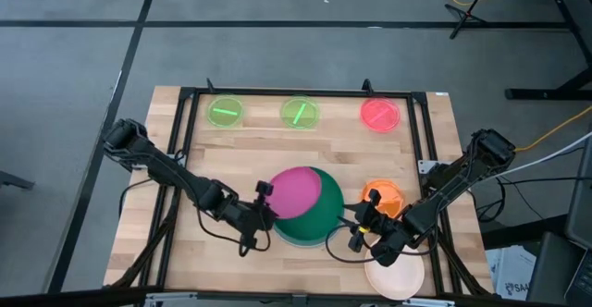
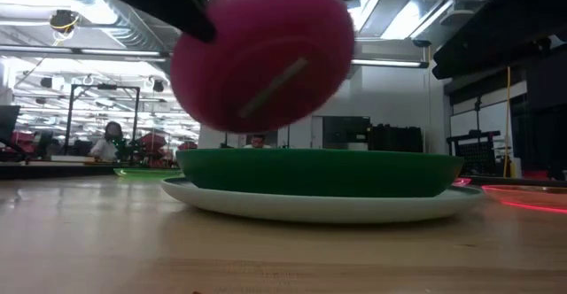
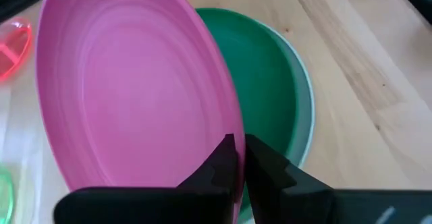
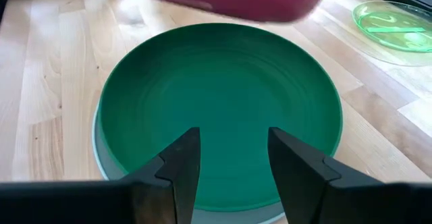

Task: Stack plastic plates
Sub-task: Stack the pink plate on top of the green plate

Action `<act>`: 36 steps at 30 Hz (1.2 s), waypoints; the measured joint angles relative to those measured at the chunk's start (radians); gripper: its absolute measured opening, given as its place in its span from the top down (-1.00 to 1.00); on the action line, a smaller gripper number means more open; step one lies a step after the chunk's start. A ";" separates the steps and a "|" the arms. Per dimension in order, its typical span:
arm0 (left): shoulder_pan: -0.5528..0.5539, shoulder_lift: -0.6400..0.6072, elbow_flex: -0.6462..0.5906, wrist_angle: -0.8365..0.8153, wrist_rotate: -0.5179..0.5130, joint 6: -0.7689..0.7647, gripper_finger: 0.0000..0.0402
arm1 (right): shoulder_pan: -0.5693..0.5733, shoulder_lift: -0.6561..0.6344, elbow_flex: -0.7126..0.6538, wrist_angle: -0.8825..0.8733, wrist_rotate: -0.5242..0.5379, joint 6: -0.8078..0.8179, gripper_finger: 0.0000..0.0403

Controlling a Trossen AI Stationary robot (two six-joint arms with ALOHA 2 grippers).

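A magenta plate [image 1: 298, 192] hangs tilted over a dark green plate [image 1: 319, 222], which lies in a light blue plate [image 2: 319, 207] on the table. My left gripper [image 1: 267, 202] is shut on the magenta plate's left rim. Above the green plate's right edge, my right gripper [image 4: 233, 153] is open, its fingers clear of the rim and nothing between them. An orange plate [image 1: 385, 196] and a peach-cream plate [image 1: 396, 276] lie by the right arm. My left gripper pinches the magenta plate's rim [image 3: 229, 126] between its two fingers, one on the hollow side and one on the underside. The fingers come from the table's left, slanting down. The plate is lifted clear and tilted, its underside [image 2: 266, 59] toward the table's near edge.
Two lime-green plates [image 1: 225, 113] [image 1: 300, 113] and a red-pink plate [image 1: 380, 114] lie in a row along the far edge. A black frame [image 1: 305, 92] borders the table. Bare wood lies between the far row and the stack.
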State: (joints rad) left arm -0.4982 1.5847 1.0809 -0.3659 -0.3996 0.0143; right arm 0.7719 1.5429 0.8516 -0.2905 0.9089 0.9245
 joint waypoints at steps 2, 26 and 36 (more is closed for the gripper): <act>0.006 0.029 0.000 0.031 0.001 0.022 0.91 | 0.000 0.000 0.000 0.000 0.000 -0.005 0.18; 0.074 0.211 0.000 0.153 0.072 0.024 0.89 | 0.000 -0.027 0.000 -0.005 -0.003 -0.066 0.18; 0.072 0.211 0.000 0.148 0.077 0.021 0.48 | 0.000 -0.027 0.000 -0.004 -0.004 -0.066 0.18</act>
State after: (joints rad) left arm -0.4261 1.7962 1.0809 -0.2174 -0.3229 0.0354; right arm 0.7719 1.5154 0.8516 -0.2947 0.9051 0.8581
